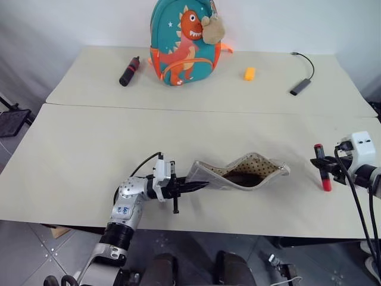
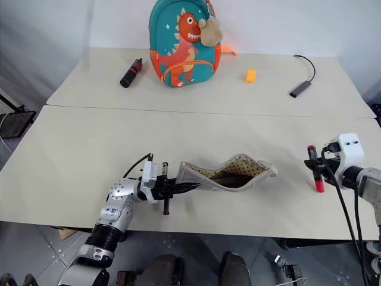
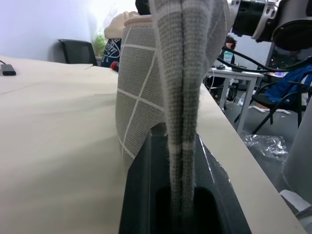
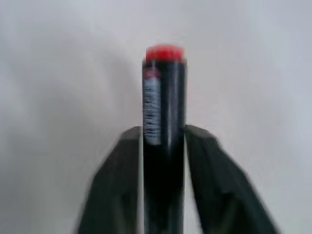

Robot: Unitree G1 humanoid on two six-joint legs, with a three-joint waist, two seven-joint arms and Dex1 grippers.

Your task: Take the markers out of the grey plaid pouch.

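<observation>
**One marker out, pouch not yet emptied**

Two pale tables (image 1: pixel 71 149) set edge to edge carry everything. At twelve o'clock, on the far table, stands a teal fabric backpack with an orange dinosaur (image 1: pixel 186 43); it plays no part in the job.

Near six o'clock on the near table is the flat grey plaid fabric pouch with white grid lines and cream polka-dot lining (image 1: pixel 238 174). Its mouth gapes upward and something dark lies inside, too shadowed to name. The left gripper (image 1: pixel 199 186), at about seven o'clock, has its black fingers pressed together on the pouch's end; the left wrist view shows the grey fabric pinched flat between them, lifting that end a little.

At four o'clock, near the table's right edge, the right gripper (image 1: pixel 322 164) has the slim red-and-black marker (image 1: pixel 323 168) between its fingers. In the right wrist view the fingers flank the barrel closely, the red tip pointing away; whether they clamp it firmly or are loosening I cannot tell.

Smaller items sit on the far table: a thick black-and-red cylinder (image 1: pixel 129 71) at eleven o'clock, a grey adapter on a black cable (image 1: pixel 300 86) at one o'clock, and a small orange block (image 1: pixel 249 73) beside the backpack.

My judgement: roughly half done. One marker is clear of the pouch but not yet set down, and the second is probably still inside.
</observation>
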